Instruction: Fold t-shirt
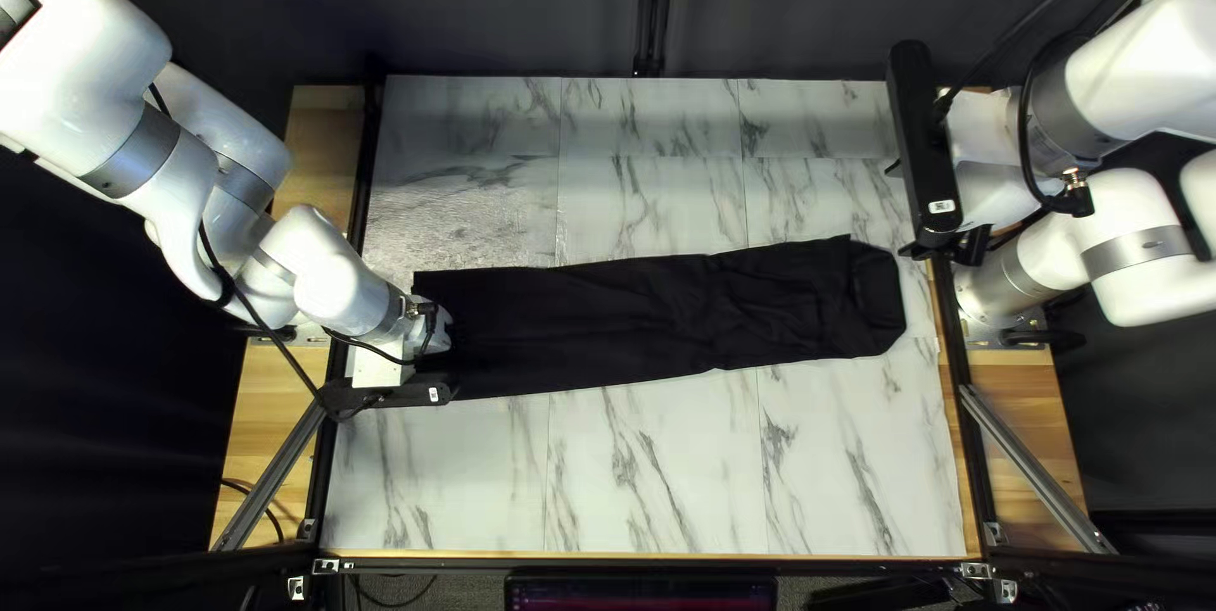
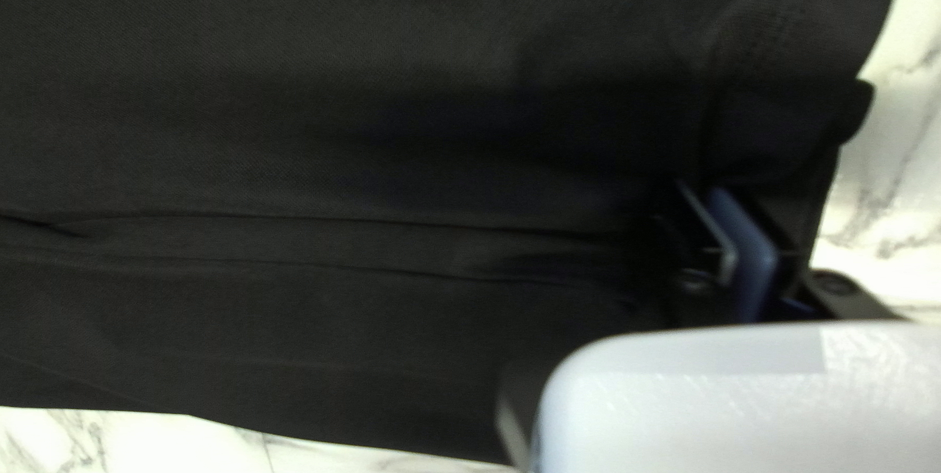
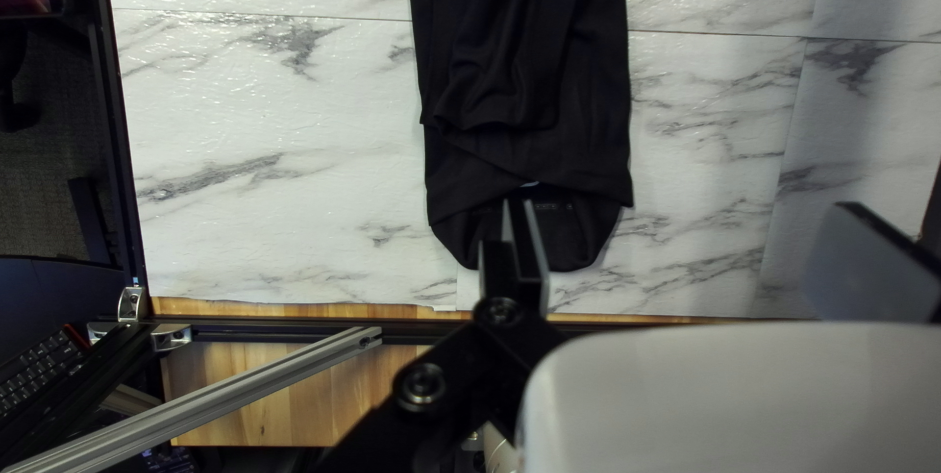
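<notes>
one long black t-shirt (image 1: pixel 633 314) lies folded into a strip on the worktop (image 1: pixel 659 472). the left gripper (image 1: pixel 386 393) is down at the t-shirt's hem end, open or shut i cannot tell. the right gripper (image 1: pixel 902 208), fingers (image 3: pixel 863 267) spread wide, hangs just beyond the t-shirt's collar end.

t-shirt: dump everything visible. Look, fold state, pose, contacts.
Black t-shirt, matte, thin-looking, lying on the marble-patterned tabletop, folded lengthwise into a long strip. The end toward my right arm looks like the neck, small light marks inside; overlapping layers wrinkle near there. Creases run along the strip to the other end, where my left claw looks shut on it. My open right claw isn't seen touching it.
</notes>
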Motion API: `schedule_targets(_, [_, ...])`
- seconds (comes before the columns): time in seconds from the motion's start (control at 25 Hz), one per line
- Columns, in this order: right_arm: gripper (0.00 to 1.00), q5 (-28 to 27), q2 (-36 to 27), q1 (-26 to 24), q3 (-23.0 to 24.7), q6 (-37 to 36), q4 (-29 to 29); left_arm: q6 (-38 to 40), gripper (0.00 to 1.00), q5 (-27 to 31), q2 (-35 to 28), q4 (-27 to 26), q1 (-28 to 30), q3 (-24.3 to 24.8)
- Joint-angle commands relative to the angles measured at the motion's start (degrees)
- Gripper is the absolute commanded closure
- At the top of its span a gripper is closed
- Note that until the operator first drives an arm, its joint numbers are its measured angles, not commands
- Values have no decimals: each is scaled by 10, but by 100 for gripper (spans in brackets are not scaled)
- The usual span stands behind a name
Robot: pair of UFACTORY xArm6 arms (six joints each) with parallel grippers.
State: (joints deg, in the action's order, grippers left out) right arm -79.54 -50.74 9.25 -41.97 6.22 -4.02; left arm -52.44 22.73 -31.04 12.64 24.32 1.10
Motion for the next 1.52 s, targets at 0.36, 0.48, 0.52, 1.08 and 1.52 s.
schedule_targets(0.36, [0, 0, 0, 0, 0, 0, 0, -1, 100, 74, -8, 21, 9, -64])
schedule_targets(0.48, [0, 0, 0, 0, 0, 0, 0, -16, 100, 62, 17, 32, -10, -79])
schedule_targets(0.52, [0, 0, 0, 0, 0, 0, 0, -21, 100, 60, 21, 33, -14, -82])
schedule_targets(1.08, [0, 0, 0, 0, 0, 0, 0, -9, 65, 117, -9, 32, 16, -76])
schedule_targets(1.52, [0, 0, 0, 0, 0, 0, 0, 30, 0, 120, 15, 44, 61, -66])
